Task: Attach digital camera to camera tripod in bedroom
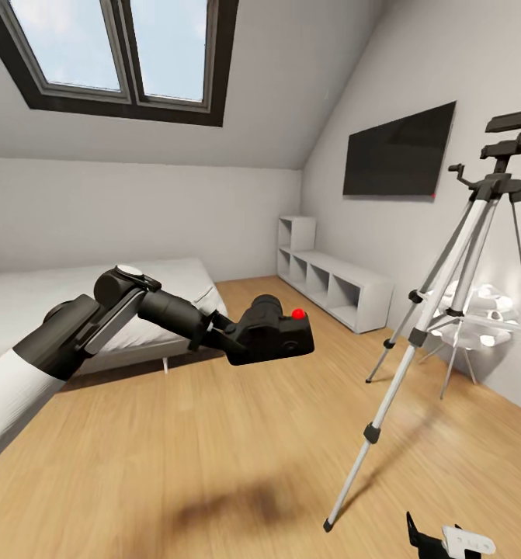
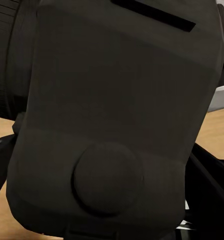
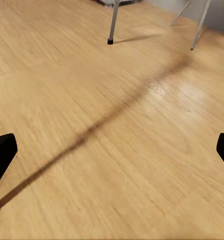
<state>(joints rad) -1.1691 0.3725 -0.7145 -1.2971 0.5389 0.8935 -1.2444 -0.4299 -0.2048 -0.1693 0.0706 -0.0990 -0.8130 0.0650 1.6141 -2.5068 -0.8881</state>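
Observation:
My left arm reaches out over the floor, and its gripper (image 1: 230,340) is shut on the digital camera (image 1: 279,334), a black body with a red button on top. In the left wrist view the camera's dark side (image 2: 117,125) sits right up against the lens. The camera tripod (image 1: 477,225) stands to the right on silver legs, its black pan head (image 1: 512,140) higher than the camera and well apart from it. My right gripper (image 3: 113,155) hangs open over bare wood floor, with one tripod foot (image 3: 110,41) ahead of it.
A grey-framed bed (image 1: 97,299) lies behind my left arm. White cube shelves (image 1: 334,283) and a wall TV (image 1: 400,151) line the right wall. A white petal lamp (image 1: 485,314) stands behind the tripod. A skylight (image 1: 112,54) is overhead.

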